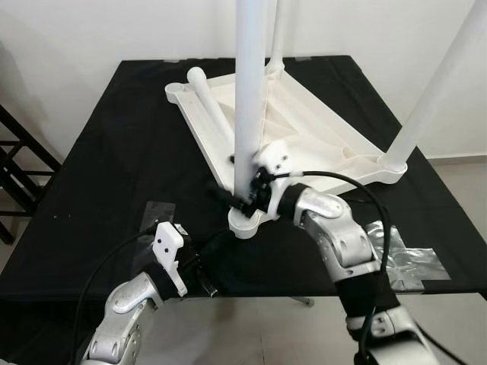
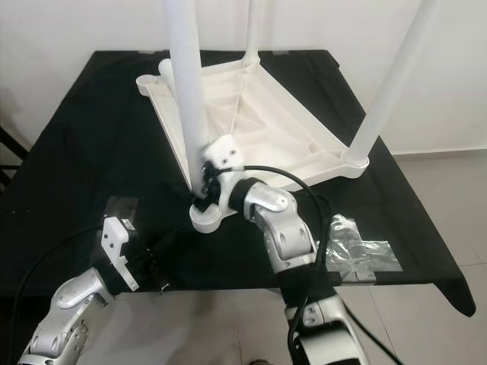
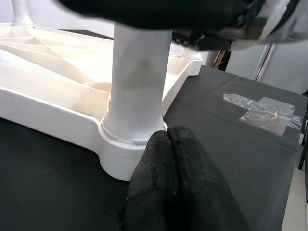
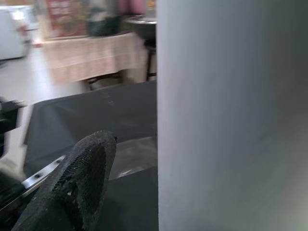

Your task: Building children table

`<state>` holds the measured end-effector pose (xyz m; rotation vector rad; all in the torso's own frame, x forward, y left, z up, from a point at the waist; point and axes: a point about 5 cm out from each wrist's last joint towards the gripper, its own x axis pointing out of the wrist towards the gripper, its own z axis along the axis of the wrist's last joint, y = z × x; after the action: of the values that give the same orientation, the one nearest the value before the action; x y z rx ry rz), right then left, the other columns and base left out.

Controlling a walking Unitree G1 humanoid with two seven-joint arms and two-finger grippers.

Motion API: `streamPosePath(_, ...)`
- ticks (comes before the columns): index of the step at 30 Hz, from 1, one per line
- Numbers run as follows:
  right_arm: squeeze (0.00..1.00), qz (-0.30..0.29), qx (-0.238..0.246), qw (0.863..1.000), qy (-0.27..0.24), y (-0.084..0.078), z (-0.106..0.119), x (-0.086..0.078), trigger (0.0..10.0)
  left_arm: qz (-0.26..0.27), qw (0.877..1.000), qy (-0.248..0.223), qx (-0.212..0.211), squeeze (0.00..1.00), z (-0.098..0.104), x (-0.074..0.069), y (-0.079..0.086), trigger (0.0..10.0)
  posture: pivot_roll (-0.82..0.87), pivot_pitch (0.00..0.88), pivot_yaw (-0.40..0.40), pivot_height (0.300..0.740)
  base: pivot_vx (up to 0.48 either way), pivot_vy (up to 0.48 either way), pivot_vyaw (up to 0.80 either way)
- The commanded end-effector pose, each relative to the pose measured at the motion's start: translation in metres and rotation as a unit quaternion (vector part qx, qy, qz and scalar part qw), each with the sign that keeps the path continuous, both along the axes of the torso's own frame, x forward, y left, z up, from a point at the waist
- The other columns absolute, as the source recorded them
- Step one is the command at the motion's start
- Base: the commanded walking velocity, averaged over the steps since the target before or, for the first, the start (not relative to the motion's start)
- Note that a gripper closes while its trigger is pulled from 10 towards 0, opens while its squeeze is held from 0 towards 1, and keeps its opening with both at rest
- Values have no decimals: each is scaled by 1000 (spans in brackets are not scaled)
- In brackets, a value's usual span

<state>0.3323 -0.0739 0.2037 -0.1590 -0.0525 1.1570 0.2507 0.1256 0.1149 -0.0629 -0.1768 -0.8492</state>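
The white children's tabletop [image 1: 319, 122] lies upside down on a black-covered table [image 1: 99, 190]. Three white legs stand up from it: a near one [image 1: 249, 91], a far one [image 1: 278, 34] and one at the right corner [image 1: 434, 99]. A fourth leg [image 1: 213, 110] lies loose on the far left of the tabletop. My right gripper [image 1: 245, 198] is open around the near leg just above its socket [image 1: 247, 224]. One of its fingers [image 4: 82, 173] stands a little off the leg, and the other is hidden. My left gripper [image 3: 167, 137] is shut, with its tips at the base of that socket.
A crumpled silver tape patch [image 1: 403, 255] sits on the cloth at the front right, and a clear tape piece [image 1: 156, 209] at the front left. A dark stool [image 1: 19, 175] stands off the table's left side. The table's front edge runs just past my arms.
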Motion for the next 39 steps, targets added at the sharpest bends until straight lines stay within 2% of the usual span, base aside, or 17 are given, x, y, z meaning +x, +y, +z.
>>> streamPosePath(1, 0, 35, 1, 999, -5, 5, 2, 1, 10000, 2, 1000, 11, 5, 0, -6, -1, 1, 10000, 52, 107, -8, 740, 0, 0, 0)
streamPosePath(10, 0, 97, -17, 995, 14, 5, 2, 15, 10000, 1, 1000, 11, 6, 0, -6, -2, -1, 10000, 63, 105, -10, 740, 0, 0, 0)
streamPosePath(11, 0, 112, -15, 993, 21, 4, 1, 15, 8745, 1, 1000, 11, 6, 0, -6, -2, -1, 10000, 66, 105, -11, 740, 0, 0, 0)
streamPosePath(12, 0, 124, -17, 992, 28, 2, 0, 16, 1255, 1, 1000, 11, 5, 0, -6, -3, -1, 10000, 68, 104, -11, 740, 0, 0, 0)
streamPosePath(13, 0, 124, -17, 992, 28, 2, 0, 16, 1255, 1, 1000, 11, 5, 0, -6, -3, -1, 10000, 68, 104, -11, 740, 0, 0, 0)
streamPosePath(14, 0, 130, -20, 991, 35, -2, -2, 17, 0, 1, 1000, 10, 5, 0, -6, -3, -1, 10000, 72, 106, -11, 740, 0, 0, 0)
streamPosePath(19, 0, 122, -37, 991, 49, -17, -12, 21, 0, 1, 1000, 10, 5, 0, -7, -4, -2, 10000, 78, 103, -10, 740, 0, 0, 0)
streamPosePath(25, 0, 60, -48, 995, 61, -42, -35, 20, 0, 0, 1000, 11, 4, 0, -7, -5, -1, 10000, 75, 107, -8, 740, 0, 0, 0)
streamPosePath(27, 0, -19, -86, 994, 71, -56, -57, 16, 0, -1, 1000, 11, 4, 0, -6, -6, 0, 10000, 75, 118, -4, 740, 0, 0, 0)
streamPosePath(29, 0, -123, -124, 981, 83, -64, -78, 12, 0, -1, 1000, 11, 5, 0, -5, -8, 2, 10000, 72, 125, -6, 740, 0, 0, 0)
streamPosePath(30, 0, -123, -124, 981, 83, -64, -78, 12, 0, -1, 1000, 11, 5, 0, -5, -8, 2, 10000, 72, 125, -6, 740, 0, 0, 0)
streamPosePath(32, 0, -335, -116, 929, 108, -72, -94, 13, 0, 0, 1000, 11, 5, 0, -4, -8, 4, 10000, 70, 132, -3, 740, 0, 0, 0)
streamPosePath(33, 0, -335, -116, 929, 108, -72, -94, 13, 0, 0, 1000, 11, 5, 0, -4, -8, 4, 10000, 70, 132, -3, 740, 0, 0, 0)
streamPosePath(34, 0, -391, -100, 908, 110, -68, -100, 0, 0, 0, 1000, 11, 6, 0, -4, -8, 4, 10000, 78, 141, 4, 740, 0, 0, 0)
streamPosePath(35, 0, -391, -100, 908, 110, -68, -100, 0, 0, 0, 1000, 11, 6, 0, -4, -8, 4, 10000, 78, 141, 4, 740, 0, 0, 0)
streamPosePath(36, 0, -423, -67, 896, 117, -58, -98, -14, 0, 0, 1000, 11, 7, 0, -4, -8, 5, 10000, 70, 137, 17, 740, 0, 0, 0)
streamPosePath(39, 0, -445, -19, 889, 110, -49, -85, -25, 0, -1, 1000, 13, 10, 0, -4, -6, 7, 10000, 66, 132, 24, 740, 0, 0, 0)
